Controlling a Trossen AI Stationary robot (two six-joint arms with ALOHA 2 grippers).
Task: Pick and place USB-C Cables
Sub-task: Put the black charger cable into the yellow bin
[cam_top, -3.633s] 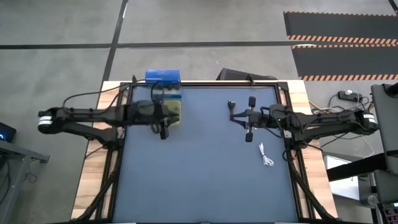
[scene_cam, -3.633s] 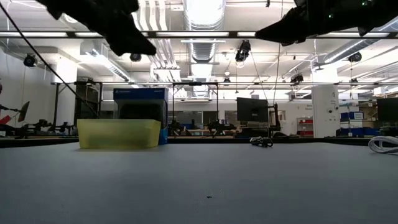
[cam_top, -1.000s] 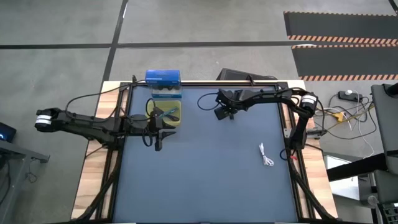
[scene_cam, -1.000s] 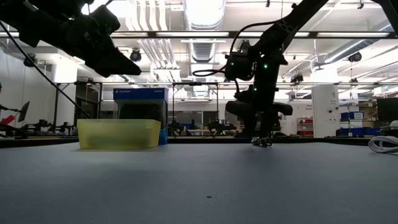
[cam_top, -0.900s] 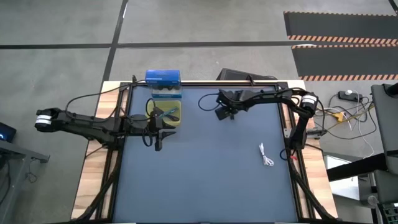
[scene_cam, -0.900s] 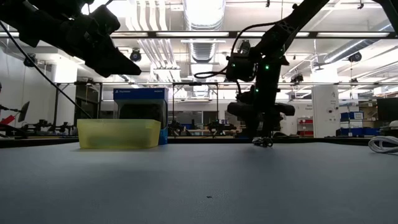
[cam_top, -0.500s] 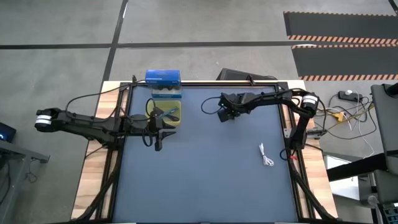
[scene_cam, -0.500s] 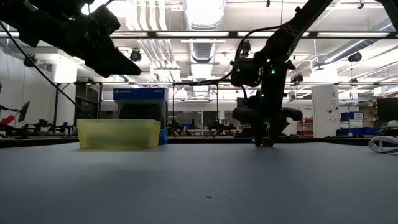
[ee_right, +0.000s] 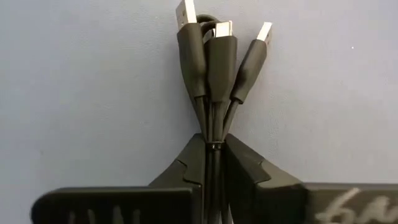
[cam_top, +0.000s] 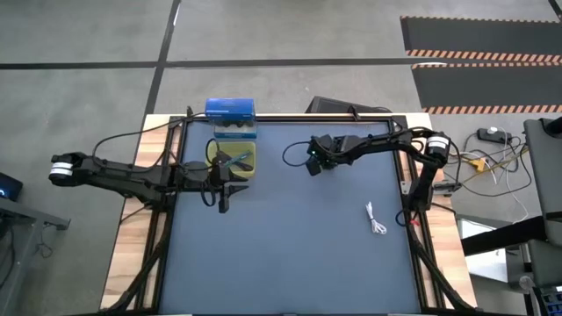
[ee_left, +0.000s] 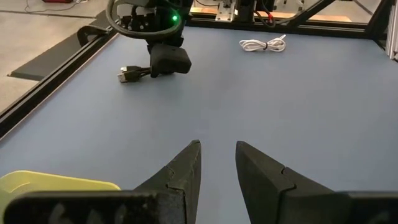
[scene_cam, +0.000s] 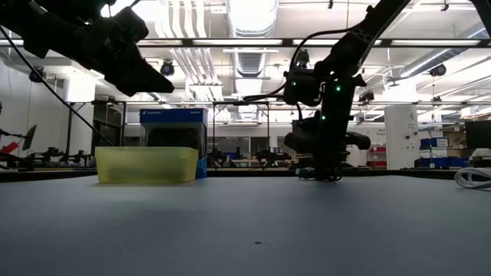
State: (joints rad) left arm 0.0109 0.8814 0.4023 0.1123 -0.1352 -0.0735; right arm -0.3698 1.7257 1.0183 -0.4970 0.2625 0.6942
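Right wrist view shows the right gripper [ee_right: 212, 163] clamped on the black cable [ee_right: 214, 53]: both dark fingers press in against the bundle from either side, and its three connector ends fan out past the fingertips onto the blue-grey table mat [ee_right: 74, 93]. How much of the bundle runs back between the fingers is hidden by the fingers themselves. From above, this gripper [cam_top: 314, 163] sits low over the far middle of the table [cam_top: 290, 254], its arm reaching in from the right edge; the cable is hard to make out there. The left wrist view catches it from the other side, with the plug ends [ee_left: 129, 74] sticking out of the gripper onto the mat.

The white cable [cam_top: 376, 219] lies loose on the mat, well apart from the right gripper, nearer the right edge; in the low view only a loop of it [scene_cam: 472, 179] shows at the frame's edge.

The left gripper [cam_top: 223, 198] hovers just beside the yellow bin [cam_top: 233, 158], fingers [ee_left: 181, 171] slightly apart with nothing between them. Inside the bin lie what look like teal and dark strands, probably two more cables [cam_top: 230, 160], though they are too small to be sure. A blue box [cam_top: 230, 112] stands just behind the bin at the table's far edge.
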